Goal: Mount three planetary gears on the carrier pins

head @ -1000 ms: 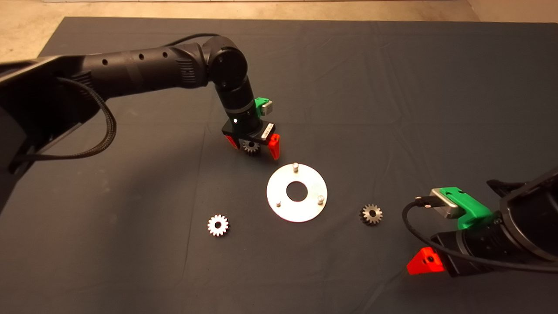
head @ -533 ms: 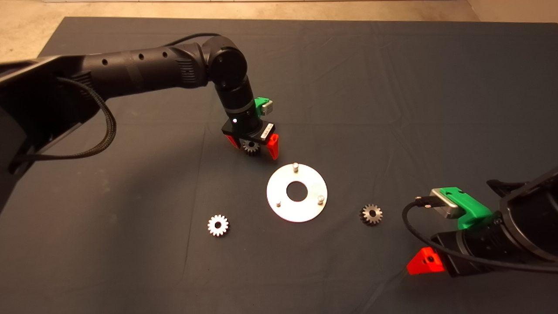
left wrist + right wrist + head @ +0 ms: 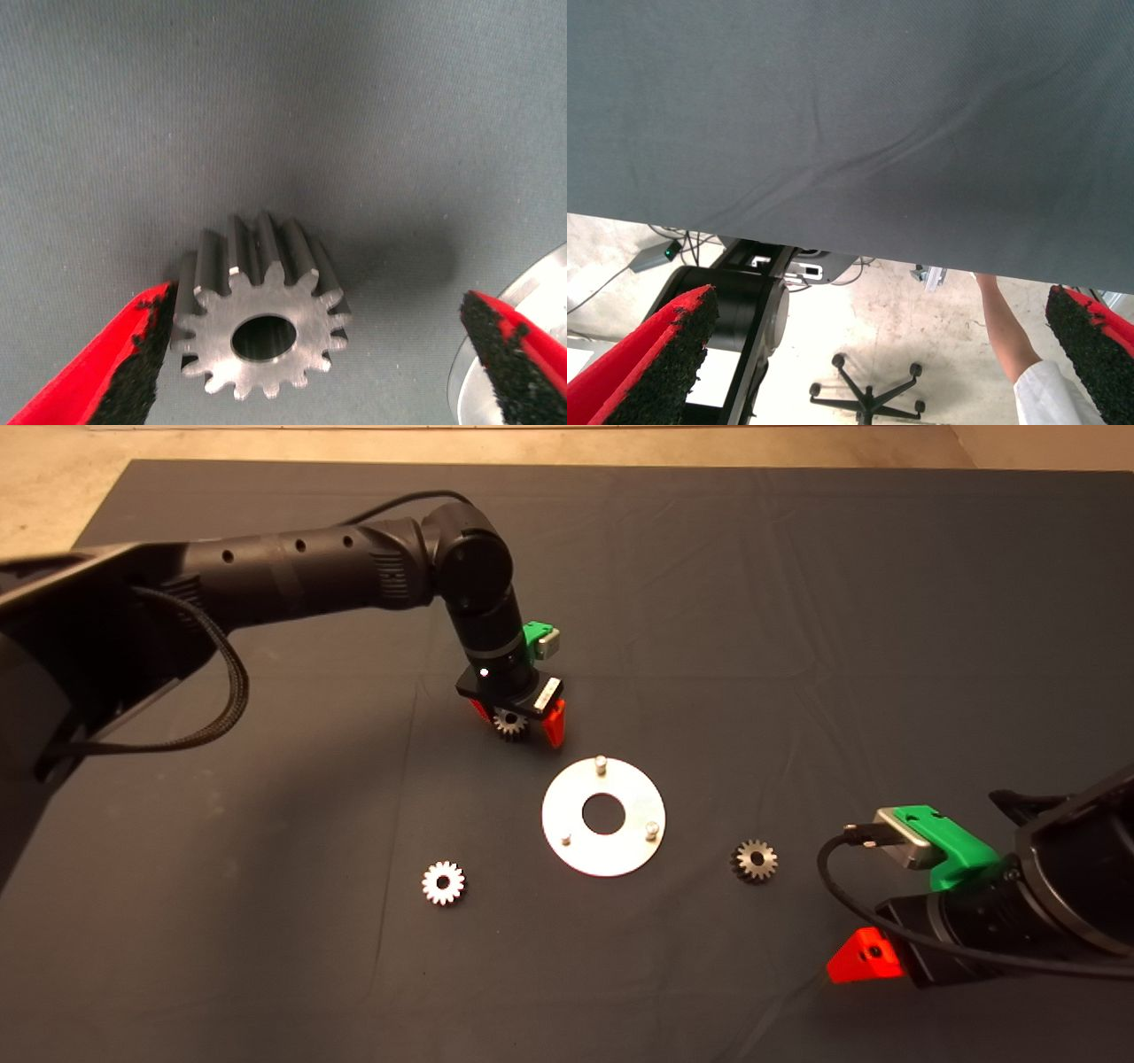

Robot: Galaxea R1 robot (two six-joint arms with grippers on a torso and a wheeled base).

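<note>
Silver-grey and toothed, one planetary gear [image 3: 262,328] lies on the dark mat [image 3: 797,602] between the red fingers [image 3: 133,354] of the left gripper [image 3: 518,724]. One black pad touches the gear's teeth while the other finger stands clear of it, so the jaws are apart and nothing is clamped. This gear sits just beyond the round shiny plate [image 3: 576,850], off the edge nearest the pin [image 3: 600,762] that stands farthest from the robot. The plate's rim shows at the edge of the left wrist view.

All three carrier pins stand bare on the plate, set in a triangle around its central hole. A second gear [image 3: 443,883] lies flat on the mat to the plate's left, well apart from it. A third gear [image 3: 754,860] lies to the plate's right, somewhat closer.

Farther right of that third gear, the right gripper [image 3: 877,372] hangs parked over the mat's near edge with its fingers spread wide. Its wrist view shows the floor, a chair base [image 3: 868,390] and a person's arm [image 3: 1014,350].
</note>
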